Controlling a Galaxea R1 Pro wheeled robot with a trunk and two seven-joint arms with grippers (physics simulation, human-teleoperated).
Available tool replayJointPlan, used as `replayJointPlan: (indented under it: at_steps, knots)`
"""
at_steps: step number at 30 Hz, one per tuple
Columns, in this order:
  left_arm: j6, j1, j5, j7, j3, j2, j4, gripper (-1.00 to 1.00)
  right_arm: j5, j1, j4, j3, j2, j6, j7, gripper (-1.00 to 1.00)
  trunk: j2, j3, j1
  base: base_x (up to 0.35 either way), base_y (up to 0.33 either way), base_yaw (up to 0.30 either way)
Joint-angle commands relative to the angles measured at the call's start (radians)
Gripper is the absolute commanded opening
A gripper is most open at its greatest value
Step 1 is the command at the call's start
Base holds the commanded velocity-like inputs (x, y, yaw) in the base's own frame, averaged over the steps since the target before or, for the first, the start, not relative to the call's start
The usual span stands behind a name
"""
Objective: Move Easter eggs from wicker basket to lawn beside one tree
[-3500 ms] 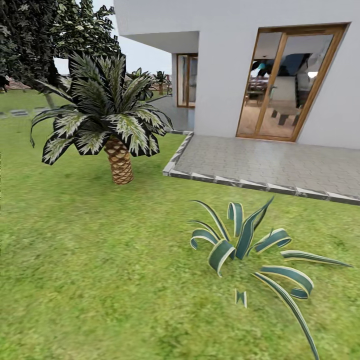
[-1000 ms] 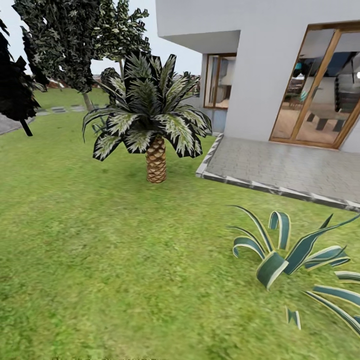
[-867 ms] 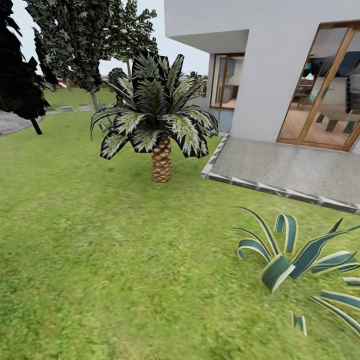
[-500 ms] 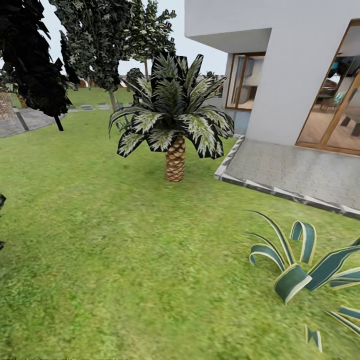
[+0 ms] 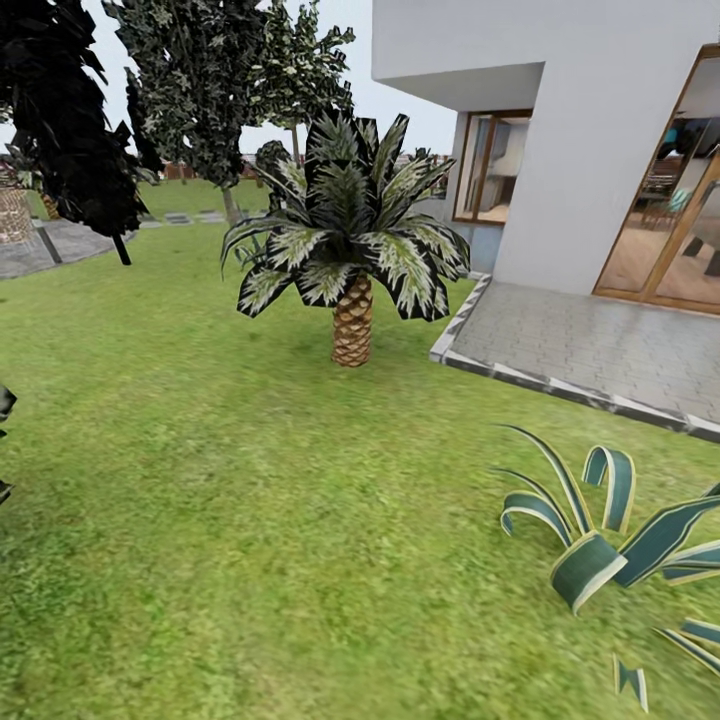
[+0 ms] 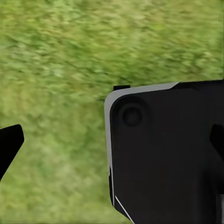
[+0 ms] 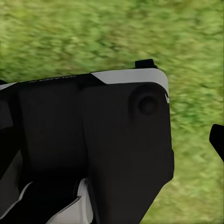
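Claw tips [image 6: 10, 140] over lawn [image 5: 250, 520], nothing held; opening impossible to tell.

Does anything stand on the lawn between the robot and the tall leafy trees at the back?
Yes: the short palm stands on the lawn straight before the tall trees. Grass left of it looks open.

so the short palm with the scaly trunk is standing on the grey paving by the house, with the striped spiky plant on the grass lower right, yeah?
Not quite. The head view shows the short palm rooted in the lawn, beside the grey paving, not on it. The striped spiky plant is on the grass lower right.
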Motion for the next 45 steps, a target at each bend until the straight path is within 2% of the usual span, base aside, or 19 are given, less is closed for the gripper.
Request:
replayJointPlan:
  at_steps: [1, 11, 23, 45]
  knots:
    - [-0.004, -0.001, 0.0, 0.001, -0.004, 0.0, 0.001, 1.0, 0.0, 0.0, -0.002, -0.005, 0.002, 0.006, 0.001, 1.0, -0.002, 0.0, 0.001, 0.0, 0.0, 0.001]
    - [-0.004, -0.001, -0.001, 0.001, -0.004, 0.0, 0.001, 1.0, 0.0, 0.0, -0.002, -0.005, 0.005, 0.006, 0.001, 1.0, -0.002, 0.015, 0.001, 0.028, 0.021, 0.0]
    - [-0.004, -0.001, 0.001, 0.001, -0.004, 0.0, 0.0, 1.0, 0.0, 0.0, -0.002, -0.005, 0.004, 0.006, 0.001, 1.0, -0.002, 0.027, 0.001, 0.089, 0.145, 0.0]
    - [-0.004, -0.001, 0.003, 0.001, -0.004, 0.001, 0.0, 1.0, 0.0, 0.0, 0.011, -0.001, 0.006, -0.017, 0.001, 1.0, -0.002, 0.055, 0.001, 0.039, 0.023, 0.0]
